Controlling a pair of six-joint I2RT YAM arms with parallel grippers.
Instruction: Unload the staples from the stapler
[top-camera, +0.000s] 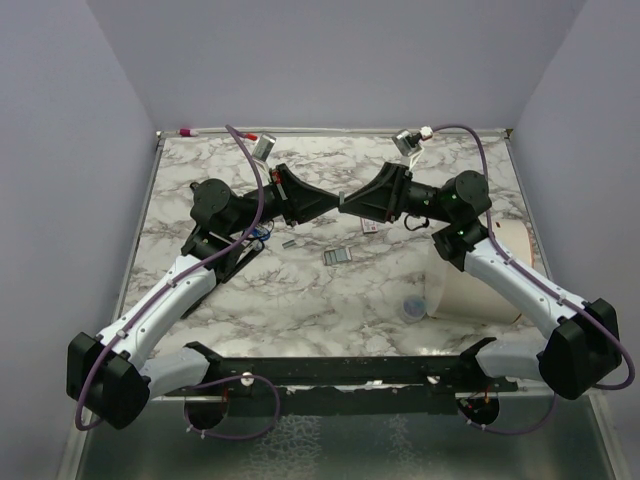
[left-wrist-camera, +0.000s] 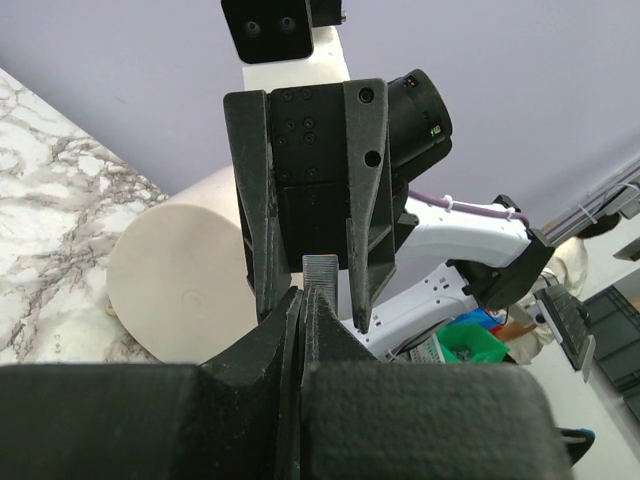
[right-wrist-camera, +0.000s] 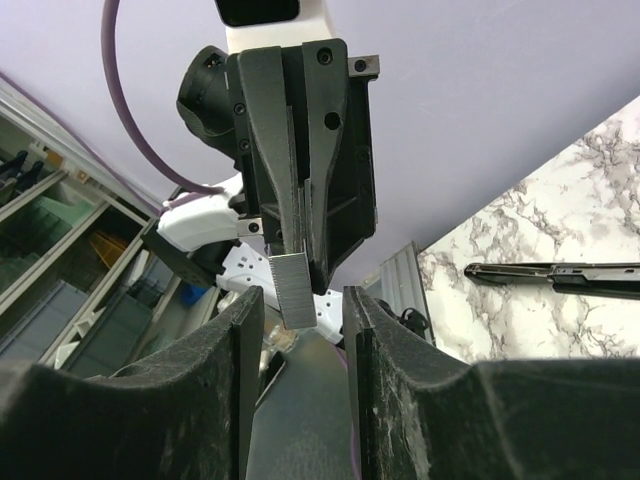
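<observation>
Lena: Closest to the lens, the right gripper (right-wrist-camera: 300, 305) is filling the bottom of its own wrist view. Its fingers (right-wrist-camera: 395, 400) are standing apart with a clear gap between them.

Tom: What is sitting in that gap?

Lena: A strip of staples (right-wrist-camera: 293, 290), ridged and silvery-grey, is hanging down into it. I cannot tell whether it is touching either finger.

Tom: So who is holding it?

Lena: The left gripper (left-wrist-camera: 303, 300) is clamping it. In the left wrist view, that gripper's fingers are pressing together on one end of the strip. The other end is poking out between the two spread fingers facing it.

Tom: Where is this happening?

Lena: From above, the two grippers are meeting tip to tip over the middle of the marble table (top-camera: 300, 310).

Tom: And the stapler?

Lena: The stapler (right-wrist-camera: 560, 272) is lying flat on the marble, well apart from both grippers. From above I cannot make it out clearly beneath the left arm.

Tom: Is anything else lying around?

Lena: Small grey strips (top-camera: 338, 256) are lying loose on the table, nearer the meeting point than the bases. A small white box (top-camera: 368, 226) with red print is sitting just beside them. A big white tub (top-camera: 475, 285) is lying on its side by the right arm.
</observation>
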